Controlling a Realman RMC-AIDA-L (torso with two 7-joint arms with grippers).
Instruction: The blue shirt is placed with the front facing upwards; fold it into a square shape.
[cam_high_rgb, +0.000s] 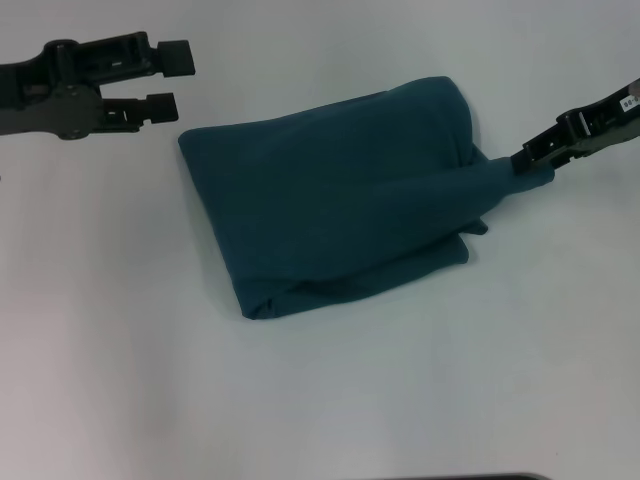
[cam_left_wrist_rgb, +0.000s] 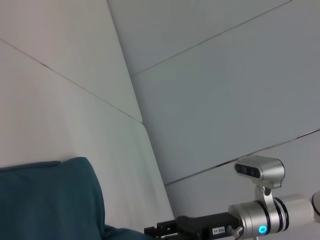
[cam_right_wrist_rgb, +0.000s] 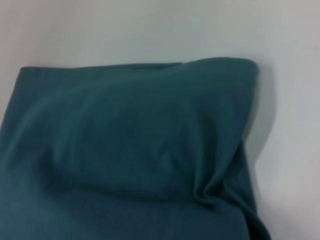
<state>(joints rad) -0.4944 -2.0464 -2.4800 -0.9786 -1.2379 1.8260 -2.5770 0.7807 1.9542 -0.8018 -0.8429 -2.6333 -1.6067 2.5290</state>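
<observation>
The blue shirt lies on the white table as a folded, roughly rectangular bundle, set at a slight angle near the centre of the head view. No lettering or label shows on its exposed faces; only plain teal fabric is visible. The layered fold edges show along the side nearest the robot, where the lower layers form a rounded lip at the near corner. The right gripper is at the bundle's right side, with its jaws part open around a peak of fabric that is drawn outward from the bundle into a point. The right wrist view shows the shirt from close range, with creases converging toward that peak. The left gripper hovers above the table just beyond the bundle's far left corner, apart from the fabric, with its two fingers spread and nothing between them. The left wrist view shows a corner of the shirt and, farther off, the right gripper at the fabric edge.
</observation>
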